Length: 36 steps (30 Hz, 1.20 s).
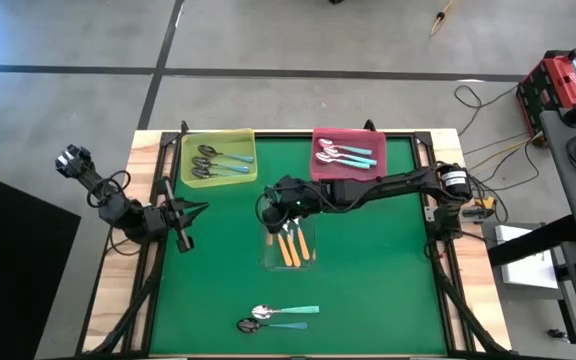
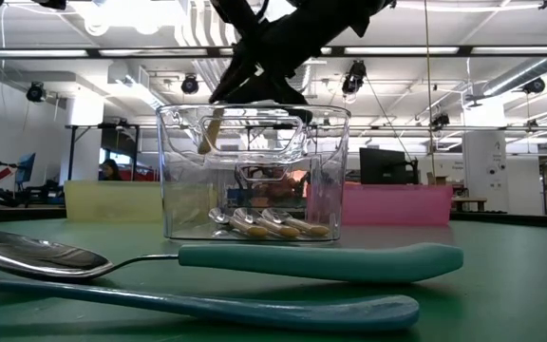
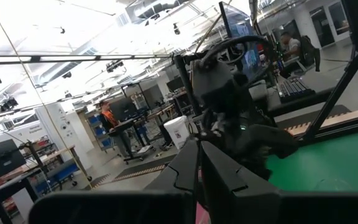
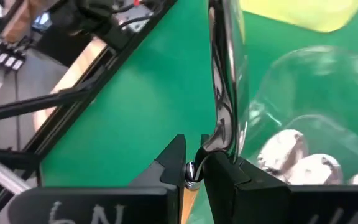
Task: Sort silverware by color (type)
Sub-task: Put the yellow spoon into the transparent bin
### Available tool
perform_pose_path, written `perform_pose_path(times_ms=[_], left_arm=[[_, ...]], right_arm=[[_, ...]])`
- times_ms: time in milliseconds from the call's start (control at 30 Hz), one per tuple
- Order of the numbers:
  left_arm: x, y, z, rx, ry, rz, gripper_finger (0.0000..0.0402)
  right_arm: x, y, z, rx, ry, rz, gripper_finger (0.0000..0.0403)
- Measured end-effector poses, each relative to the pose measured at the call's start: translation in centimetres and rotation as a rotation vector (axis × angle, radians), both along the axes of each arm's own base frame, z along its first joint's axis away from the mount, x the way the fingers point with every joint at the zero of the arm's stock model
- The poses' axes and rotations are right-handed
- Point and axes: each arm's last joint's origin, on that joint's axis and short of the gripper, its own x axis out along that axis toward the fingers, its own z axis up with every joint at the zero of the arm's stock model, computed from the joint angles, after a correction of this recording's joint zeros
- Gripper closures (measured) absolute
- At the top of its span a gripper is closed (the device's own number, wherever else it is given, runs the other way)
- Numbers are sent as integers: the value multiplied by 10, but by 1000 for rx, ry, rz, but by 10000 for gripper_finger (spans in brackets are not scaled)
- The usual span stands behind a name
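At the centre of the high view, the right gripper (image 1: pixel 271 212) is pinching an orange-handled spoon (image 4: pixel 219 93) over the clear tray (image 1: pixel 310 262); releasing it inside seems next. The left gripper (image 1: pixel 196 211), closed and empty, is waiting at the desk's (image 1: pixel 388 280) left side.

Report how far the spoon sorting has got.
Done: dark-bowled teal spoons lie in the yellow tray, silver-bowled teal spoons in the pink tray, and orange-handled spoons in the clear tray. In hand: the right gripper holds an orange-handled spoon over the clear tray. Left: two teal-handled spoons on the mat's near edge. The left gripper waits, shut.
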Motion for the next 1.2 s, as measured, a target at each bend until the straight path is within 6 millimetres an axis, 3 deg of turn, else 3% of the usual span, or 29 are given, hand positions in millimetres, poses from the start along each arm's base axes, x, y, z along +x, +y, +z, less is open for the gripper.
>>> perform_pose_path(times_ms=[200,400,533,800,1200], left_arm=[[0,0,0,2,0,0,401],[0,0,-1,6,5,1,401],[1,-1,-2,17,18,1,401],[1,0,-2,15,17,1,401],[1,-1,-2,18,20,1,401]], right_arm=[[8,9,-11,6,-1,50,369],[13,7,10,-51,16,82,369],[8,4,12,-92,124,79,369],[0,0,-6,-40,302,-31,369],[12,1,-46,14,406,-66,369]])
